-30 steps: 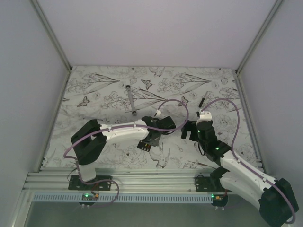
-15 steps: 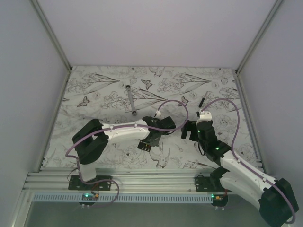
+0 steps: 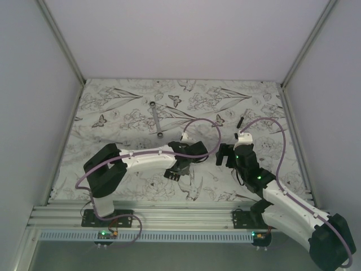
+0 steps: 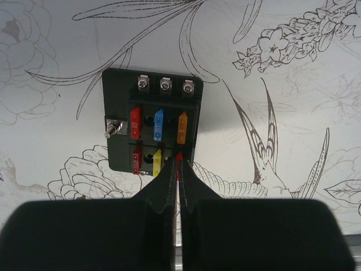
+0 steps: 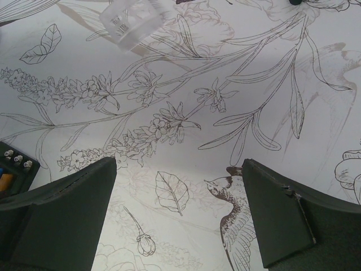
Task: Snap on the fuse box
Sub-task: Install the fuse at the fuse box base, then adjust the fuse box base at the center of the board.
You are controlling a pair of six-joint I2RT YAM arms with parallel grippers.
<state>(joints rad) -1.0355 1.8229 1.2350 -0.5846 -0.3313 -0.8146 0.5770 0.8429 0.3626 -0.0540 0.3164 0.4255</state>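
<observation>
The fuse box (image 4: 153,129) is a small black block with red, blue, orange and yellow fuses, lying flat on the flower-print table. In the top view it (image 3: 171,174) lies just under my left wrist. My left gripper (image 4: 179,160) is at the box's near right corner, its jaws nearly closed on a small red fuse (image 4: 179,156) at the lower right slot. In the top view the left gripper (image 3: 176,169) is over the box. My right gripper (image 5: 177,169) is open and empty above bare table, right of the box (image 5: 10,169). It also shows in the top view (image 3: 224,157).
A clear plastic cover (image 5: 135,20) lies beyond the right gripper. A long silver wrench (image 3: 157,119) lies at the back middle and a thin black stick (image 3: 240,121) at the back right. Side walls bound the table.
The left arm's wrist has shifted slightly to the left over the fuse box. The right arm has not moved.
</observation>
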